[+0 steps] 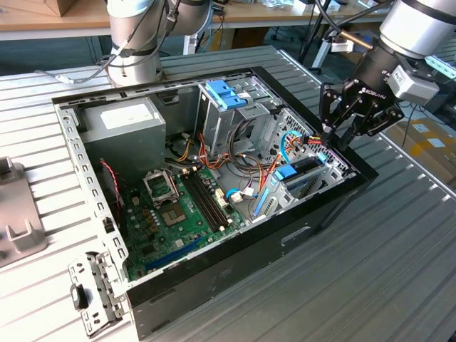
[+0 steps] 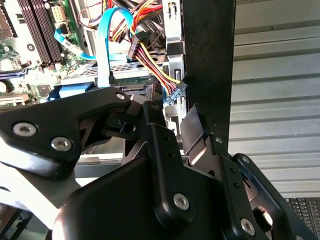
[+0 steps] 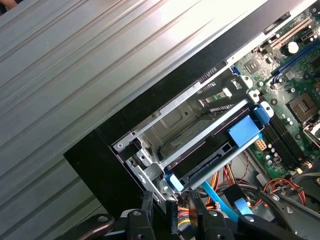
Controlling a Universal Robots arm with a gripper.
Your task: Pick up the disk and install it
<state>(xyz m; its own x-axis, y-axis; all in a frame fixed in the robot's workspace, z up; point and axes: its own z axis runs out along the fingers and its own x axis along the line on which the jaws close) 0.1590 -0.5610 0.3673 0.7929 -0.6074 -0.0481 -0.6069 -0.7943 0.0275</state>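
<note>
Blue-framed, the disk [image 3: 205, 155] sits in the metal bay at a corner of the case [image 1: 285, 235], just under the pincer [image 1: 333, 137]. The pincer is part open, not gripping. Probably best to push straight down into the bay, clear of the cables [image 3: 227, 175].

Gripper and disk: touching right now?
Apart. In the exterior view the gripper hangs at the computer case's edge, and the disk sits in its bay with clear space between them. The first wrist view also shows the disk untouched.
</note>
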